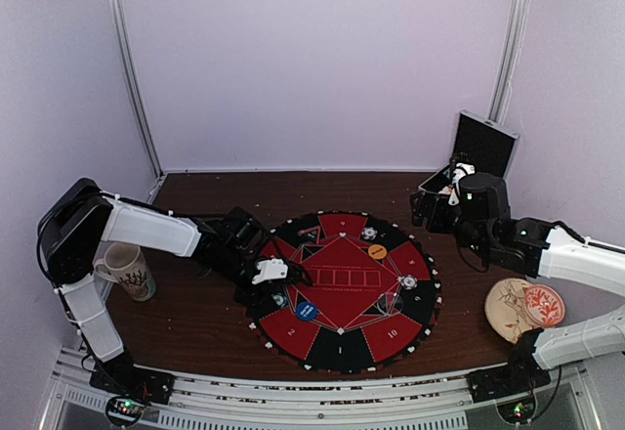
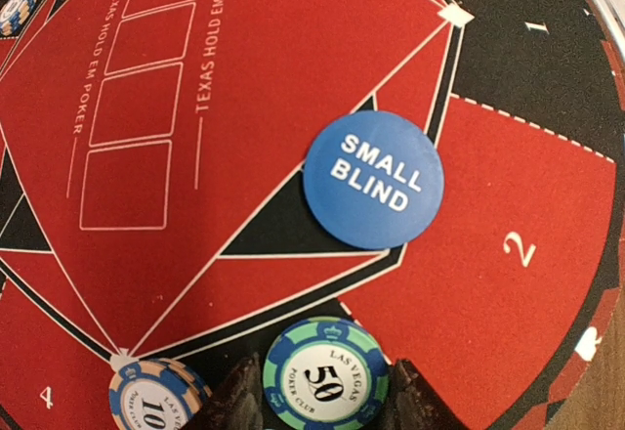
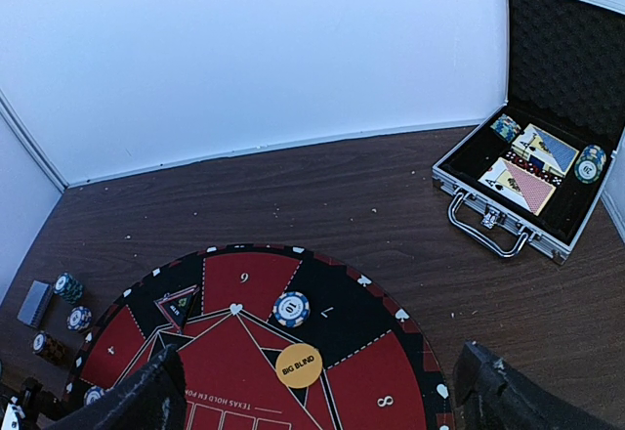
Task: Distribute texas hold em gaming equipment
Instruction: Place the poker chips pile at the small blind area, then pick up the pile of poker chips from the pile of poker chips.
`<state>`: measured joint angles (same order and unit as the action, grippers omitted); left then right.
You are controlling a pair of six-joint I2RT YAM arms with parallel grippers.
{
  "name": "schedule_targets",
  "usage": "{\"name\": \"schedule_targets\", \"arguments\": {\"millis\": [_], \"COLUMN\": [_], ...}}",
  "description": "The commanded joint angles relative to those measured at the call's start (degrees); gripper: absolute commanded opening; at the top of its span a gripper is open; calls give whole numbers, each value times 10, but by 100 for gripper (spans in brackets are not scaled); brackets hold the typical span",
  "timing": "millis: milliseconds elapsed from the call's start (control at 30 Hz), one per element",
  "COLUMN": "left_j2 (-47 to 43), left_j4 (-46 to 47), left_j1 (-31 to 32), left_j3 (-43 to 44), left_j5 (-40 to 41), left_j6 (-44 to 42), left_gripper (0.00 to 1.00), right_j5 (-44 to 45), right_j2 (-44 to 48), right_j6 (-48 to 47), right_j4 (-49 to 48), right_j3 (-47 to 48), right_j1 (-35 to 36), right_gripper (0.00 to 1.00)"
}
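mat (image 1: 342, 347): round red-and-black felt between the two arms; the landmark for everything below.
case (image 3: 493, 220): off the mat's far right edge, lid up. It holds playing cards (image 3: 518, 186) and chip stacks (image 3: 589, 164), and the right arm is nearer to it.
right gripper (image 3: 322, 406): by the mat's far right rim, fingers wide apart with nothing between them.
left gripper (image 2: 324, 398): low over the mat's left rim, fingers either side of the 50 chip. I cannot tell whether they pinch it or stand just off it.
Small Blind disc (image 2: 373, 179): flat on the mat, just inward of that chip, not touching it.
50 chip (image 2: 325, 376): flat on the mat, directly between the left fingertips. It is round, so it has no long axis to line up.
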<state>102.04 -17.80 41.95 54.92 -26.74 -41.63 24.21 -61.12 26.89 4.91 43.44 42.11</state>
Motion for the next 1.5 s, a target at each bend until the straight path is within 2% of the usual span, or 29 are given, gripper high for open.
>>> {"name": "schedule_targets", "arguments": {"millis": [0,300,600,733,833,967,1167,1467], "left_j2": [4,-22,-122,-155,-160,-151,-85,-12], "left_j4": [15,1,1,23,37,82,104,105], "left_j1": [2,2,0,-29,-70,-132,-219,-264], "left_j3": [13,3,-23,-19,-4,15,65,108], "left_j5": [-1,-18,-17,3,6,37,64,107], "left_j6": [4,-15,-13,22,55,120,196,238], "left_gripper": [47,47,48,48,52,59,69,69], "right_j5": [-4,-5,-6,-5,-6,-7,-8,-9], "right_j2": [-3,-3,-2,-2,-3,-4,-7,-8], "right_j6": [-7,-8,-9,-8,-8,-7,-8,-8], "right_j4": [-6,-5,-6,-5,-5,-6,-6,-6], "right_j3": [8,9,8,8,8,9,9,9], "right_j1": [3,3,3,3,3,3,3,3], "right_gripper": [96,96,97,97,97,96,97,97]}}
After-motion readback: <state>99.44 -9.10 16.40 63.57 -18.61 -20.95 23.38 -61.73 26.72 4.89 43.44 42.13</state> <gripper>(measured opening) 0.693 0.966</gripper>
